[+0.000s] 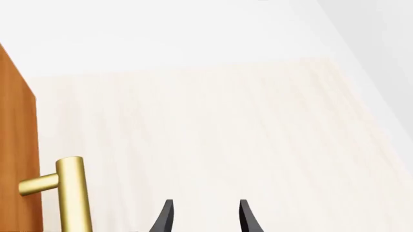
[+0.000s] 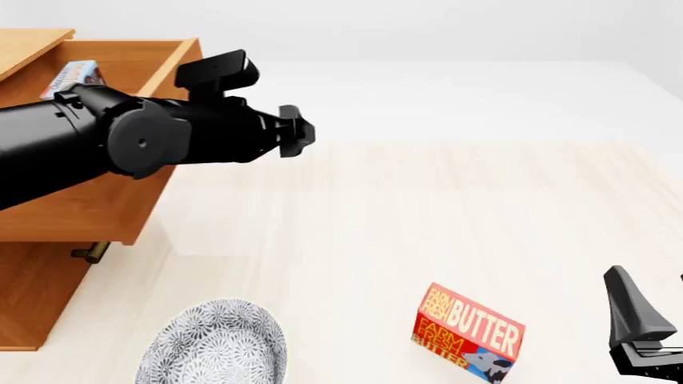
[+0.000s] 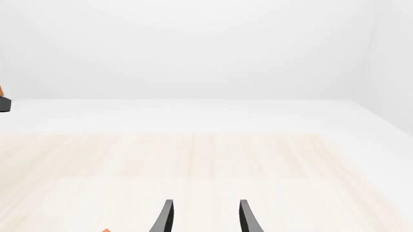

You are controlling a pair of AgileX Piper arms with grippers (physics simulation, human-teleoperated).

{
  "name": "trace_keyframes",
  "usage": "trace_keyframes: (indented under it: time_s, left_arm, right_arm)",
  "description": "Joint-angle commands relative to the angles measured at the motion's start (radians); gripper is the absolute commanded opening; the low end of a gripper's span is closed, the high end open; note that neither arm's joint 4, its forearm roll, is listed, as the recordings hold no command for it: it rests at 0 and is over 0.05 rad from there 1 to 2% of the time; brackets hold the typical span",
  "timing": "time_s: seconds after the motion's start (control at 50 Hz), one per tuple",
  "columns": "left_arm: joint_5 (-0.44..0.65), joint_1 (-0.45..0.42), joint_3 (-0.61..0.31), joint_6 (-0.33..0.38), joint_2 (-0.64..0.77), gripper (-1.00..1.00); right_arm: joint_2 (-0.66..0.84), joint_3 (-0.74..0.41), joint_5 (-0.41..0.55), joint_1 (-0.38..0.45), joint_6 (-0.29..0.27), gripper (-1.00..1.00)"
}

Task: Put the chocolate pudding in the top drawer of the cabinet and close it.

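Landmark: the butter box (image 2: pixel 469 333), red-orange, lying on the pale wooden table (image 2: pixel 427 216) near the front edge.
Plate: a patterned grey-white plate (image 2: pixel 219 346) sits to the left of the butter box, also near the front edge, apart from it.
Right gripper: the right gripper (image 3: pixel 204 217) is low at the right of the butter box, near the front edge. Its two dark fingers stand spread with a gap between them, holding nothing, over bare table.
Cabinet: the light-brown cabinet (image 2: pixel 32 296) stands at the far left of the butter box, behind and left of the plate.
Lower handle: a brass handle (image 2: pixel 91 253) pokes out from the cabinet under the drawer.
Drawer: the top drawer (image 2: pixel 117 204) is pulled out and open, well behind and left of the butter box.
Pudding: the pudding (image 2: pixel 77 76) lies inside the drawer toward its back, only a light blue corner showing behind the arm.
Left gripper: the left gripper (image 1: pixel 204 217), on a black arm reaching across the drawer, is beyond and left of the butter box. Its fingers are spread apart and empty, just beside a brass handle (image 1: pixel 67 191) on the drawer front.
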Motion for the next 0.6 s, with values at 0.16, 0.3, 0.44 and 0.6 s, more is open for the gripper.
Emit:
trace_keyframes:
  time_s: [0.16,0.3,0.44,0.6]
  left_arm:
    - [-0.009,0.052,0.033,0.018,-0.021,1.00]
    - [-0.008,0.070,0.024,0.026,-0.020,1.00]
    - [0.001,0.086,0.023,0.034,-0.028,1.00]
    - [-0.007,0.101,0.034,0.035,-0.025,1.00]
  right_arm:
    - [0.000,0.000,0.000,0.000,0.000,1.00]
    - [0.000,0.000,0.000,0.000,0.000,1.00]
    - [0.000,0.000,0.000,0.000,0.000,1.00]
    - [0.000,0.000,0.000,0.000,0.000,1.00]
